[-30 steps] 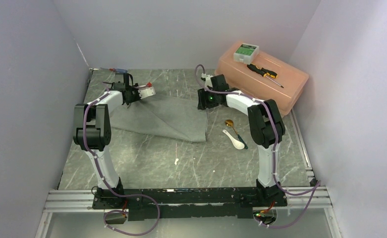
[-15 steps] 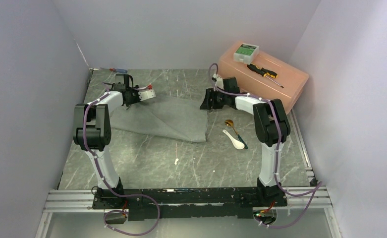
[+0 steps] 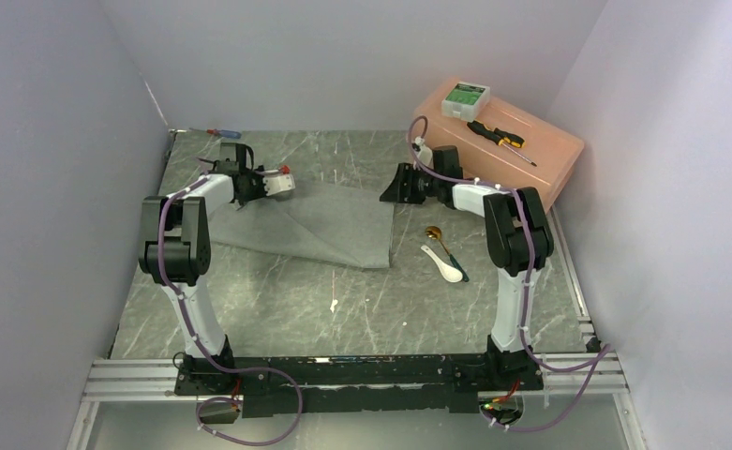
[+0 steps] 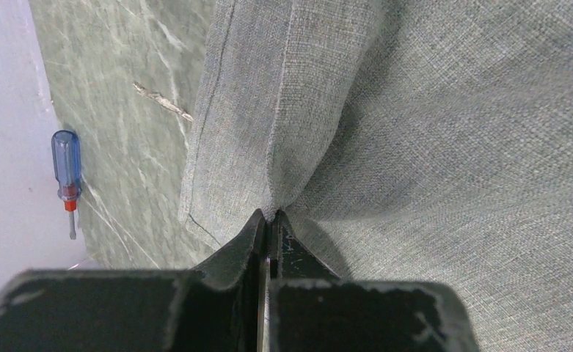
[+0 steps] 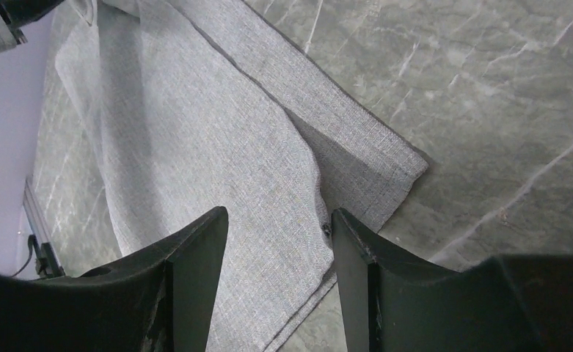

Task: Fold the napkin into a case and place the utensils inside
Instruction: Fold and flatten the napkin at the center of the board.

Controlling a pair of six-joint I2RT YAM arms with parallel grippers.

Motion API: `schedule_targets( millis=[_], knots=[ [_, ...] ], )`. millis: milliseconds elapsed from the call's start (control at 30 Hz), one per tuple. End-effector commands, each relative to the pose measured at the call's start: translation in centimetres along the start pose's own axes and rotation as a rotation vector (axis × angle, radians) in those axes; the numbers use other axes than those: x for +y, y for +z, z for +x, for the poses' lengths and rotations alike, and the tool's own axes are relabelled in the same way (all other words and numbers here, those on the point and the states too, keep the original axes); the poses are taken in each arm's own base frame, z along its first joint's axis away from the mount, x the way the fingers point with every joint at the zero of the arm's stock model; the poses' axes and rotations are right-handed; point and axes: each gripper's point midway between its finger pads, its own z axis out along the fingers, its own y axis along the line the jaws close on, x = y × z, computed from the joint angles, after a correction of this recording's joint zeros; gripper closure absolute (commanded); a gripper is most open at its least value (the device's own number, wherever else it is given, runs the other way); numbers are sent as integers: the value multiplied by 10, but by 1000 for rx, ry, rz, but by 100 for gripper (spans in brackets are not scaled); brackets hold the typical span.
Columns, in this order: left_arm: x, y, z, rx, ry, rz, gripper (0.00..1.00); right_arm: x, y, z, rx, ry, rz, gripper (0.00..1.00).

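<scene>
The grey napkin [image 3: 329, 225] lies partly folded in the middle of the table. My left gripper [image 3: 283, 182] is at its far left part, shut on a pinched-up ridge of cloth [image 4: 270, 214]. My right gripper [image 3: 392, 190] hovers over the napkin's far right corner [image 5: 386, 172]. It is open, and the dark fingers [image 5: 195, 253] straddle flat cloth without touching it. Right of the napkin on the marble lie the gold-bronze spoon [image 3: 434, 233] and the white spoon [image 3: 448, 267], side by side.
A pink box [image 3: 530, 173] stands at the back right, with a clear plastic box with green contents and a black-and-yellow screwdriver [image 3: 499, 137] on its lid. A red-and-blue screwdriver [image 3: 219, 132] [image 4: 66, 169] lies by the back left wall. A small white scrap [image 3: 334, 305] lies nearer the front.
My right gripper has hardly moved from its place over the napkin's edge, and its jaws have widened. The left gripper has kept its pinch and hardly moved.
</scene>
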Motion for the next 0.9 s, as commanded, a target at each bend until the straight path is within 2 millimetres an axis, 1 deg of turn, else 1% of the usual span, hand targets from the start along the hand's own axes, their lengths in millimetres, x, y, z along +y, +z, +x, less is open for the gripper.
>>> schedule_targets(
  millis=[0,133,233,333,367,400,500,533,567,667,767,867],
  knots=[
    [11,-13,-11,-20,32,-31,96,17,-8,-23,-53,-44,-58,42],
    [13,-14,-12,-21,26,-35,96,8,-6,-15,-27,-48,-11,44],
    [12,-14,-11,-18,27,-34,96,-1,-1,-13,-11,-66,59,51],
    [15,-14,-10,-13,26,-38,96,-5,7,-10,2,-103,117,65],
    [16,-15,-11,-12,23,-39,96,-7,8,-8,13,-108,143,75],
    [18,-15,-11,-13,22,-40,96,-9,9,-7,15,-123,169,79],
    [20,-17,-13,-15,24,-41,96,-10,9,-11,-7,-166,247,98],
    [21,-18,-13,-15,24,-42,96,-10,7,-15,-29,-186,271,100],
    [22,-19,-13,-15,26,-42,96,-9,2,-16,-46,-201,303,100],
    [26,-20,-12,-7,28,-52,95,-5,-11,-35,-133,-247,374,100],
    [35,-20,-10,7,22,-83,95,-6,-21,-41,-181,-248,418,100],
    [47,-19,-9,20,9,-123,95,-8,-25,-41,-198,-249,434,100]
  ],
)
